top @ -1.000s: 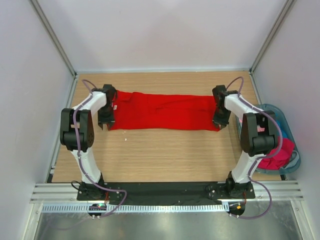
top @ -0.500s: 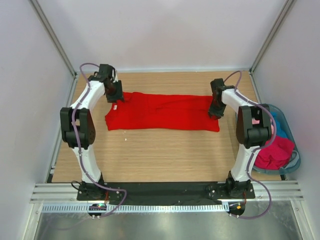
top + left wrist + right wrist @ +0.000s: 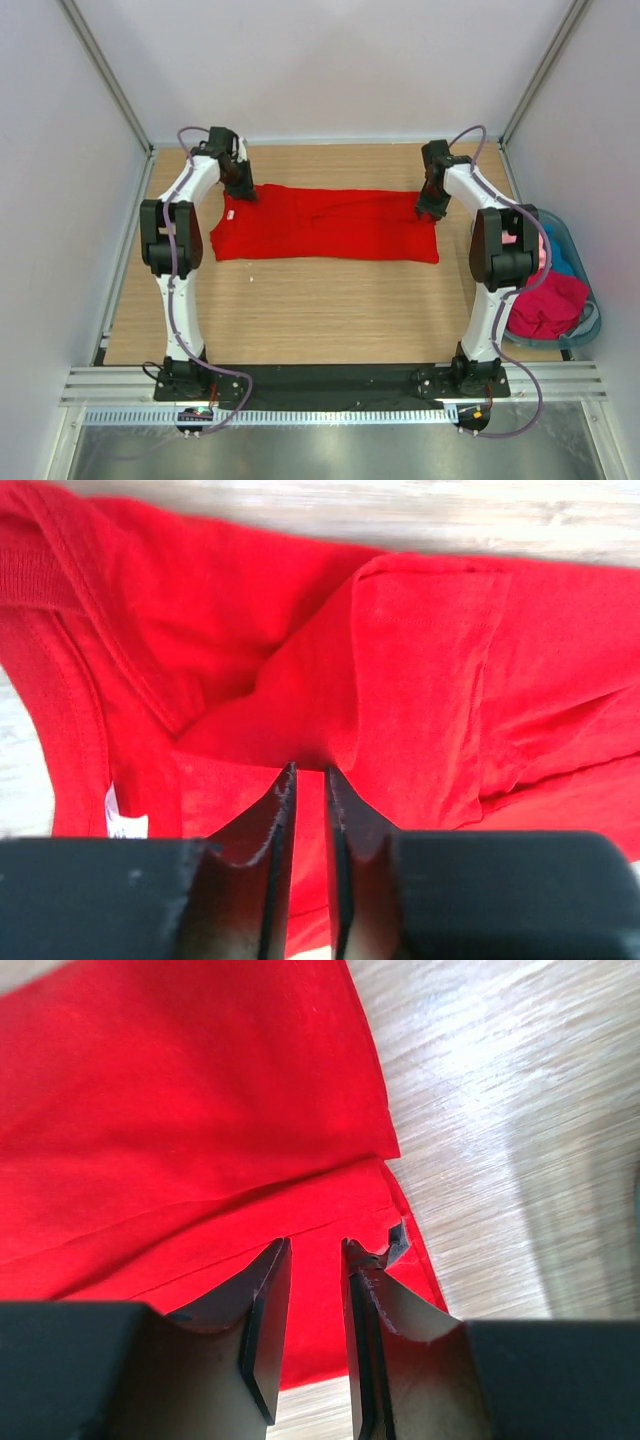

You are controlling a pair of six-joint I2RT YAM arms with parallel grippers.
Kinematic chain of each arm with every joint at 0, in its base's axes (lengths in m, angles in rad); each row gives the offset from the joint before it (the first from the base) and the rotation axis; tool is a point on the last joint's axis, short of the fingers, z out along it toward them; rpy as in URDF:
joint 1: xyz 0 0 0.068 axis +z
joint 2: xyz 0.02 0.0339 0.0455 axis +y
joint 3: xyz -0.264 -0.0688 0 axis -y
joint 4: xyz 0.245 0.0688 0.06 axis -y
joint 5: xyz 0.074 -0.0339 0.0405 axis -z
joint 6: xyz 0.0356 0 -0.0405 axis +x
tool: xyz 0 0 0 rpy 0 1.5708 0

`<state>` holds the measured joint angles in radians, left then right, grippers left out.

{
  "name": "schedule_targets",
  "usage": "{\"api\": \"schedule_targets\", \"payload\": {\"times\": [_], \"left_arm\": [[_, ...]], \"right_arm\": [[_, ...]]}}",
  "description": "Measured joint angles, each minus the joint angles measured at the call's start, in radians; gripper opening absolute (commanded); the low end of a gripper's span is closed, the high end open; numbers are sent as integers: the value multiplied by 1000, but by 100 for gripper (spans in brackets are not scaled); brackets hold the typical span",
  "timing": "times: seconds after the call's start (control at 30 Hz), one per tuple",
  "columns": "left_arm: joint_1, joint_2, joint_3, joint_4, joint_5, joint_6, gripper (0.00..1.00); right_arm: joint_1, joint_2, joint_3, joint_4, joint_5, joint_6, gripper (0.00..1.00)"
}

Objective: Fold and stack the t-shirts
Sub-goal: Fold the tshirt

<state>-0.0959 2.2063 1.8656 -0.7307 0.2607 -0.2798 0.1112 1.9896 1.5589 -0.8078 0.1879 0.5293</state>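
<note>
Robot lab test cell.
White enclosure panels on aluminium frame posts wall a wooden tabletop; a black base plate and slotted cable duct edge its near side.

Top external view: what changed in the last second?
The left gripper and right gripper both moved farther out, from the short ends of the flat red cloth t-shirt to its far edge. Whether either grips it is unclear. The t-shirt stayed put.
</note>
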Motion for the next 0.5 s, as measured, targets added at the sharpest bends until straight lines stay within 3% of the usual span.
{"api": "schedule_targets", "payload": {"times": [0.17, 0.33, 0.5], "left_arm": [[-21, -10, -21, -2, -62, -9, 10], [-67, -13, -31, 0, -159, -13, 20], [-82, -10, -16, 5, -235, -22, 20]], "right_arm": [[0, 0, 56, -27, -2, 3, 34], [0, 0, 65, -40, -4, 5, 34], [0, 0, 65, -51, -3, 5, 34]]}}
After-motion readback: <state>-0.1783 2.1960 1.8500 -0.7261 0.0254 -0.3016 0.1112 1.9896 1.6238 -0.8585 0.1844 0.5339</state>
